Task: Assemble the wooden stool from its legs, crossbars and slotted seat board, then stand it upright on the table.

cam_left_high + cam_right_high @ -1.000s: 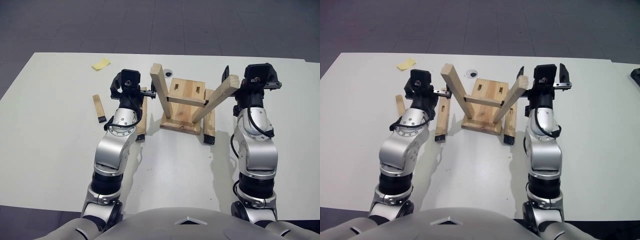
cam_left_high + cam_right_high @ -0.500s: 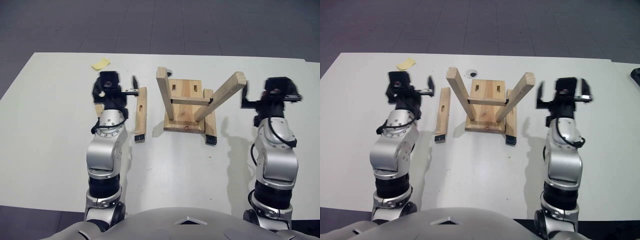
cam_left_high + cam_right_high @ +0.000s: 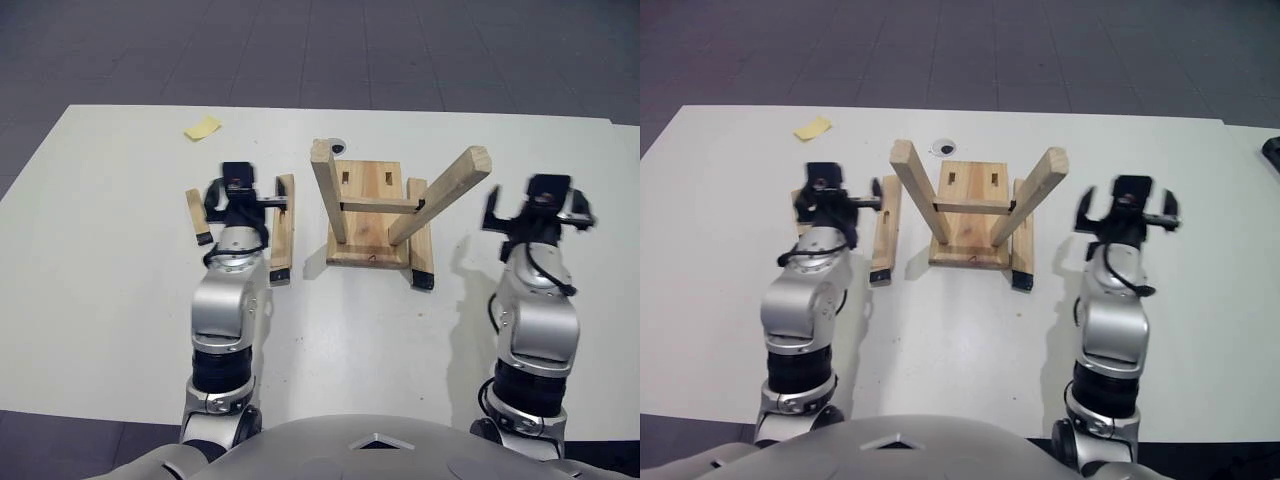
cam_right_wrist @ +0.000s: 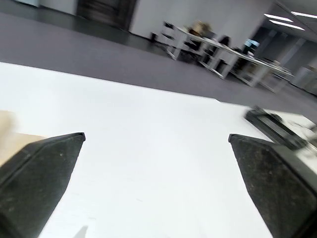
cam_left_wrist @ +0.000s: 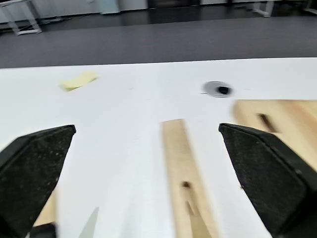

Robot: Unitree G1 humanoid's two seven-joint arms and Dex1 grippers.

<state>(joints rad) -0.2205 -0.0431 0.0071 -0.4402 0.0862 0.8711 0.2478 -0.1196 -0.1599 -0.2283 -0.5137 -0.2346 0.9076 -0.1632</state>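
The left tool (image 3: 243,197) is spread wide just beside a loose leg (image 3: 283,228); the right tool (image 3: 537,212) is spread too, near the half-built stool (image 3: 372,235) on the counter (image 3: 100,250).

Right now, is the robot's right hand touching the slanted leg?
Apart. The left eye view shows bare white table between the open right gripper and the leg.

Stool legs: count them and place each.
4. Left standing leg and right standing leg sit in the seat board, leaning apart. Left loose leg lies flat beside the board; right loose leg flat along its other side.
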